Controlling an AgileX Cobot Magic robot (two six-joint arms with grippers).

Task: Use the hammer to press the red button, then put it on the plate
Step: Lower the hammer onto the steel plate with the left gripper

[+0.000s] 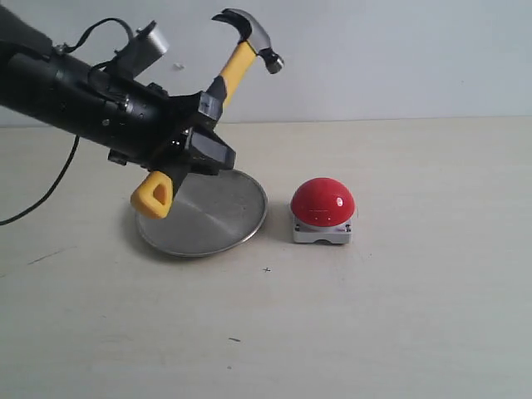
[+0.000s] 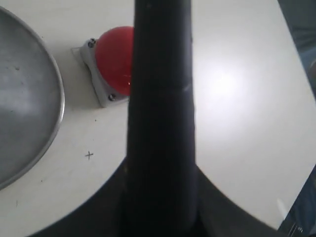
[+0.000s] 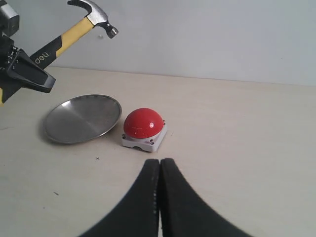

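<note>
Left gripper (image 1: 201,131) pinches the hammer (image 1: 238,62) mid-handle, head cocked high over the plate (image 1: 229,218), probably about to be lowered onto it; right gripper (image 3: 159,168) pressed together, idle.

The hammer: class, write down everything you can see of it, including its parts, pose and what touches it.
The hammer has a grey steel head with a curved claw, a yellow-and-black handle and a yellow looped end. It is held in the air, tilted, with the head up and to the right in the exterior view and the loop low in front of the plate. The left gripper clamps the handle's black middle. Nothing else appears to touch it.
</note>
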